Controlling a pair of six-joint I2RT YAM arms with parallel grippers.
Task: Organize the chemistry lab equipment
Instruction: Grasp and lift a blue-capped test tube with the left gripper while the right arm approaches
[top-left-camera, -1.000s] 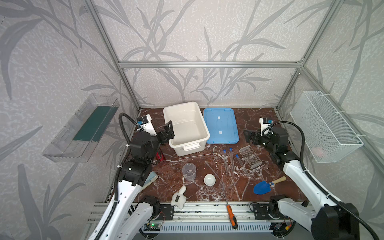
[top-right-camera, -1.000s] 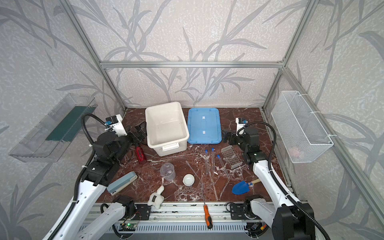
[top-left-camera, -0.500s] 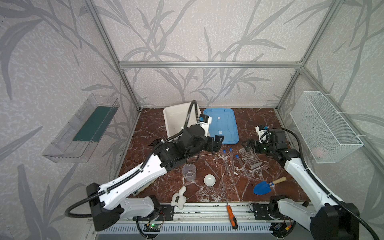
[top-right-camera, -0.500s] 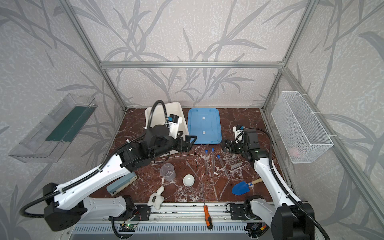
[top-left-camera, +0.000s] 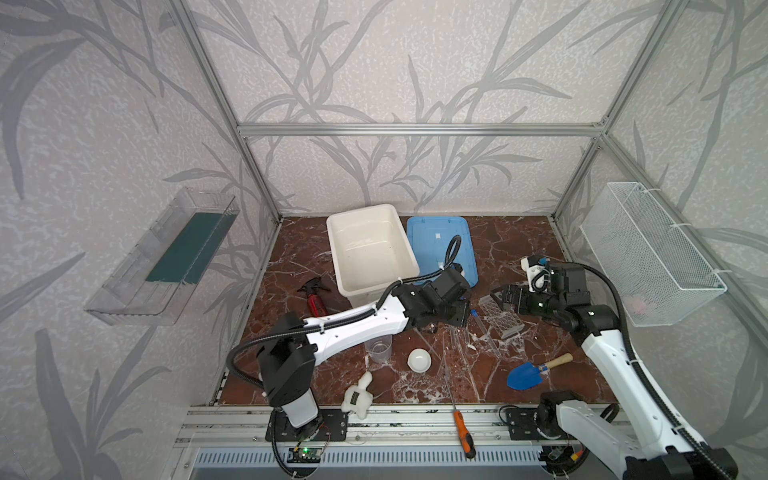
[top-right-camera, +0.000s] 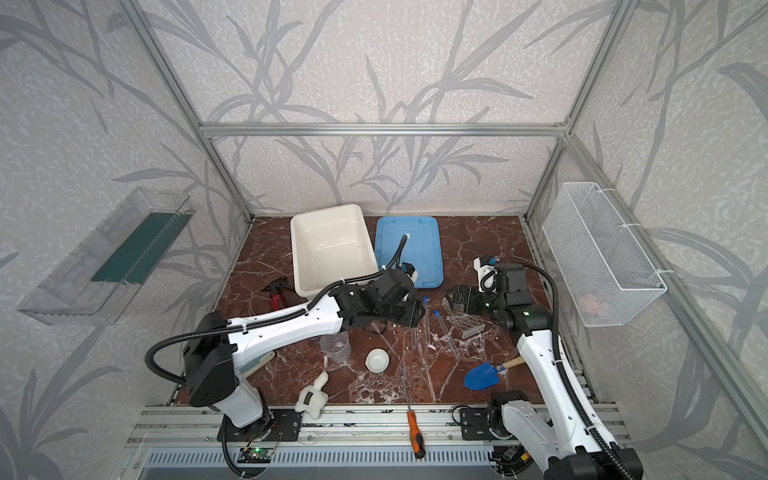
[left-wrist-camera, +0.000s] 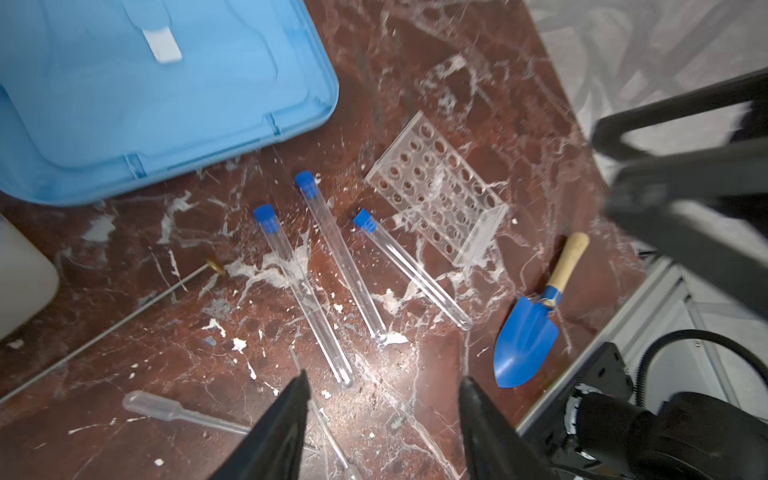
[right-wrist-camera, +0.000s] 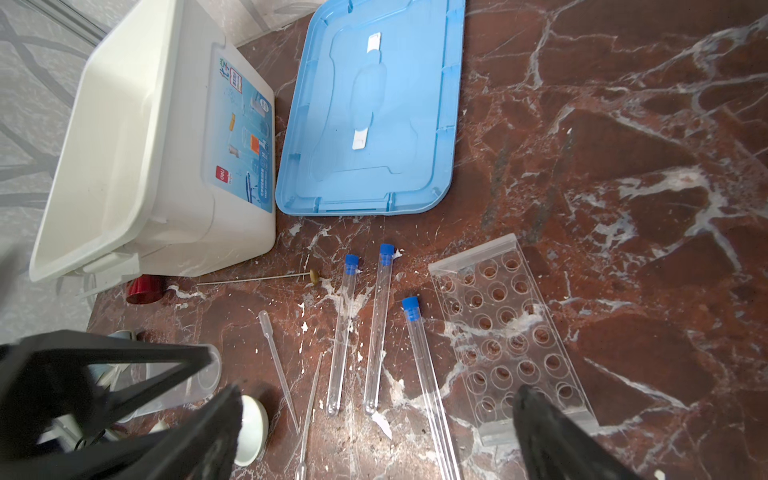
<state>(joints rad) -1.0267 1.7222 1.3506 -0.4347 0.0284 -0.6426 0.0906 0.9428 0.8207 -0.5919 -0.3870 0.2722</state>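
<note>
Mid-frame in both top views, test tubes (top-right-camera: 427, 322) lie just beyond your parted, empty left fingers (left-wrist-camera: 282, 432); right fingers (right-wrist-camera: 552, 436) gape too.

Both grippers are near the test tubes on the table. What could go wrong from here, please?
1. The three clear blue-capped test tubes lie loose and close together; the open left gripper closing on one may roll its neighbour away.
2. The open right gripper hovers close by, at the clear perforated tube rack, so the arms may collide.
3. A thin clear plastic pipette lies beside the left gripper and may be pinched.
</note>
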